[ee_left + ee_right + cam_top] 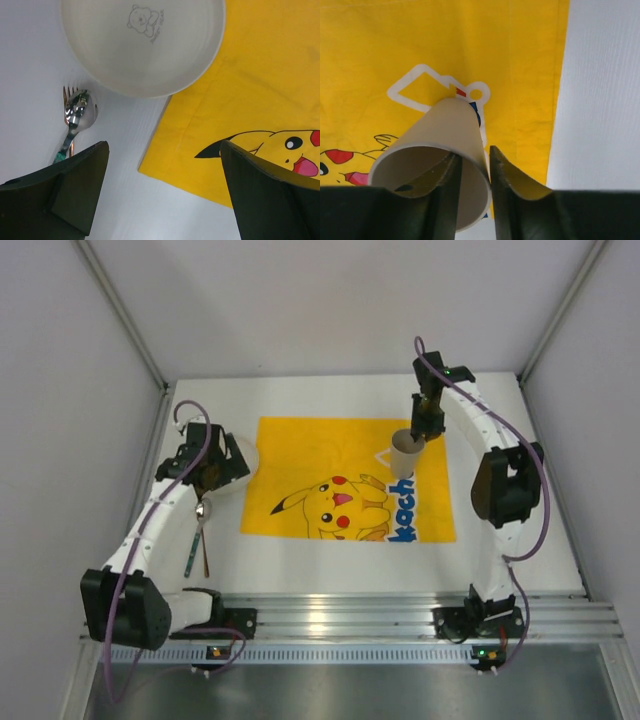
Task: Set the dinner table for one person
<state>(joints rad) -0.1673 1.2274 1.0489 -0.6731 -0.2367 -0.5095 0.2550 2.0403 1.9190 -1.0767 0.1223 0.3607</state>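
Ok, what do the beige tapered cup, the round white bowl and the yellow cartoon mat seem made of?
Beige tapered cup: probably paper, matte, thin wall. Round white bowl: smooth plastic or ceramic, unclear. Yellow cartoon mat: cloth, creased, stitched hem.

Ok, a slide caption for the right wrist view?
Right gripper straddles the rim of the paper cup, one finger inside and one outside, above the yellow cartoon mat.

A: What can you count there?
B: One cup (405, 452). And one white bowl (142, 45).
A: Anything to eat with?
B: One spoon (80, 112) and one fork (66, 92).
A: What else is there?
B: One yellow mat (300, 455). And one big white counter (520, 540).
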